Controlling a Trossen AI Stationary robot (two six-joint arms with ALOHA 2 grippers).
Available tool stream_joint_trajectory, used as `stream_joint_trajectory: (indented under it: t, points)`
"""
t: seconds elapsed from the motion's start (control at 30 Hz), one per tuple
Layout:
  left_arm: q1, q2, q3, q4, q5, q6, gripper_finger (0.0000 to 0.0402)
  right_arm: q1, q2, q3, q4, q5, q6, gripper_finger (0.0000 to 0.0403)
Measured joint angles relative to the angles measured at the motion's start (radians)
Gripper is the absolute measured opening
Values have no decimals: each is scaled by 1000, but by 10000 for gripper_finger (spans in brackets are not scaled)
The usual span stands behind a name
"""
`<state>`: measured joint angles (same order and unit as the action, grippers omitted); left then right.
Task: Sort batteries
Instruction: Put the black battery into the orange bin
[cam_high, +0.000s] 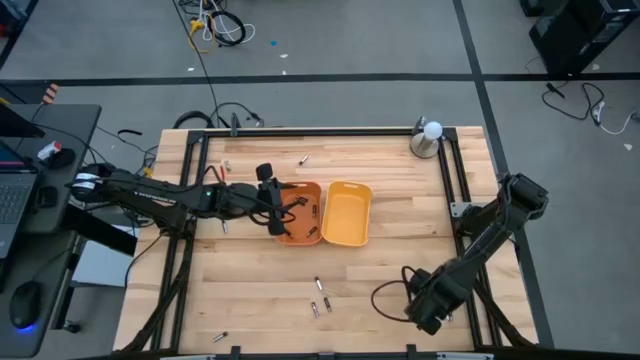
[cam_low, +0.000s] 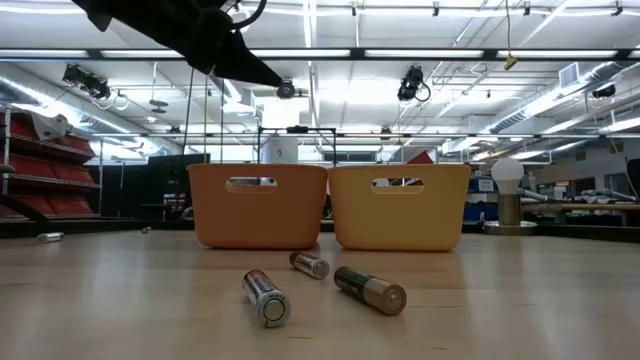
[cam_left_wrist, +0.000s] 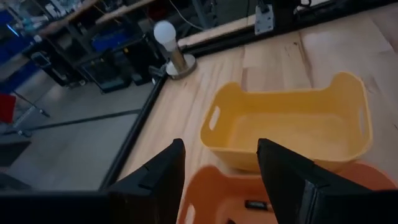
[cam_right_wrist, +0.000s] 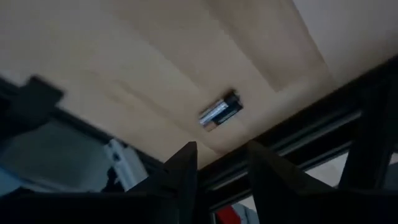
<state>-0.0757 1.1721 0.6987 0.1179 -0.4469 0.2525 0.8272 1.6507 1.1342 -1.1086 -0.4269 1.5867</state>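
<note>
At the table's upper right you see a metal cup (cam_high: 424, 143) holding a white ball (cam_high: 432, 129); laptop (cam_high: 14, 195) at left edge.

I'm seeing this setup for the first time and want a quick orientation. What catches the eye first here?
Two plastic trays sit side by side mid-table, the orange tray beside the yellow tray. The left gripper hangs open over the orange one, which already holds small batteries. More small cylindrical batteries lie loose on the pale wooden table, and the right gripper hovers low over one battery by the table's near right edge.
</note>
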Motion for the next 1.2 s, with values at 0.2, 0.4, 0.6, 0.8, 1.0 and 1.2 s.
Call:
stream_joint_trajectory:
  t: [0.2, 0.4, 0.6, 0.8, 1.0, 1.2]
  points:
    - [26, 0, 0, 51, 3, 6, 198, 65, 1, -108, 198, -8, 164, 119]
    - [50, 0, 0, 53, 3, 6, 198, 117, 1, -193, 330, -3, 332, 116]
    - [51, 0, 0, 53, 3, 3, 198, 134, 0, -238, 332, 4, 414, 113]
    - [50, 0, 0, 44, 3, -5, 198, 131, -1, -268, 347, 6, 425, 111]
    - [50, 0, 0, 44, 3, -21, 198, 129, -1, -273, 348, 1, 449, 111]
    - [50, 0, 0, 44, 3, -25, 198, 119, -1, -257, 352, -51, 458, 111]
